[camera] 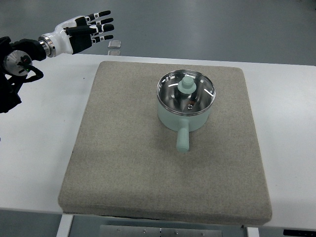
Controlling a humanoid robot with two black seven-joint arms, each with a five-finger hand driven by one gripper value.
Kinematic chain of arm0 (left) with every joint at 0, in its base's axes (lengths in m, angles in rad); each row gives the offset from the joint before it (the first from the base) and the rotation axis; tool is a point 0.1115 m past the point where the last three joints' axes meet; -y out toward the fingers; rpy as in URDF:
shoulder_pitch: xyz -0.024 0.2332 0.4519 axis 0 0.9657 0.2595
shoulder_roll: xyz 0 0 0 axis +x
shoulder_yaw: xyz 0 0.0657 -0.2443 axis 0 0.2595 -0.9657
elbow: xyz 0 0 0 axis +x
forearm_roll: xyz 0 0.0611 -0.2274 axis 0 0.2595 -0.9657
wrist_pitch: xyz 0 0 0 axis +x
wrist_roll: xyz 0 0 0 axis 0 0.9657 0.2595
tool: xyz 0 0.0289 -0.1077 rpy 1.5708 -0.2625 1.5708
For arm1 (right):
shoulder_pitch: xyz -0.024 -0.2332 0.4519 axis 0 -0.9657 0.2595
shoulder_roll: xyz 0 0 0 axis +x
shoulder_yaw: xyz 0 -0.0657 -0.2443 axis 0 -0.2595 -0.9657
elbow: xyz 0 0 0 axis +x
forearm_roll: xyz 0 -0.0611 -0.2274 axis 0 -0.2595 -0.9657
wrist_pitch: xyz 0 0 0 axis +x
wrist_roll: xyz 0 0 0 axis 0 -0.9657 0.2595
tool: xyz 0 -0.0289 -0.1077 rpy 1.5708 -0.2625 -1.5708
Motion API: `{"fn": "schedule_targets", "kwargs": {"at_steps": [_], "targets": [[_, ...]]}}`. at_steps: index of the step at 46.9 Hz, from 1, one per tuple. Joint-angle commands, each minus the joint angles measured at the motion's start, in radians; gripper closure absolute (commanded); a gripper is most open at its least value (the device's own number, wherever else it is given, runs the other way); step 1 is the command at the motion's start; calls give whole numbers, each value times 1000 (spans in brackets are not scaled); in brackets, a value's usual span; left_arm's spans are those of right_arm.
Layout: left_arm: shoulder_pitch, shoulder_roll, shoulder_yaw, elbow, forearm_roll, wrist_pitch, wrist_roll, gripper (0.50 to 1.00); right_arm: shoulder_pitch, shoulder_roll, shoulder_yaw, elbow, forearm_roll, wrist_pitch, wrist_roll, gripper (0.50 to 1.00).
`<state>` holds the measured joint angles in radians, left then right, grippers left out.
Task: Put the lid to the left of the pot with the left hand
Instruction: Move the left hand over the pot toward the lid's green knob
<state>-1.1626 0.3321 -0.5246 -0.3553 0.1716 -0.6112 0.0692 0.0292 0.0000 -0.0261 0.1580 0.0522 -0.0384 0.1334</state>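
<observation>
Still lidded, lid (186,89) on pot (183,116), left hand (90,30) open-fingered, apart.

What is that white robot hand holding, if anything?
Nothing. The left hand hovers with fingers spread, empty, far from the mint-green pot, whose glass lid with a mint-green knob sits on it untouched.

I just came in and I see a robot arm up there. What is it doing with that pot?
Nothing is being held yet. The left robot hand is up in the far left corner with its fingers stretched out, well away from the pot. The pot sits on a grey mat on the white table, and its glass lid is on top. The spot on the mat left of the pot is bare, so the lid could go there.
</observation>
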Motion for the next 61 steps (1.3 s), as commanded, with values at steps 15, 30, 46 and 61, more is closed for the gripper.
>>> {"fn": "schedule_targets", "kwargs": {"at_steps": [15, 30, 46, 61], "targets": [[-98, 11, 0, -209, 544, 0, -46, 501, 0, 0, 0, 0, 0, 0, 0, 576], [-163, -18, 2, -355, 890, 0, -94, 504, 0, 0, 0, 0, 0, 0, 0, 576], [-181, -197, 2, -372, 1319, 0, -144, 504, 0, 0, 0, 0, 0, 0, 0, 576], [-215, -240, 31, -435, 1402, 0, -144, 504, 0, 0, 0, 0, 0, 0, 0, 576]]}}
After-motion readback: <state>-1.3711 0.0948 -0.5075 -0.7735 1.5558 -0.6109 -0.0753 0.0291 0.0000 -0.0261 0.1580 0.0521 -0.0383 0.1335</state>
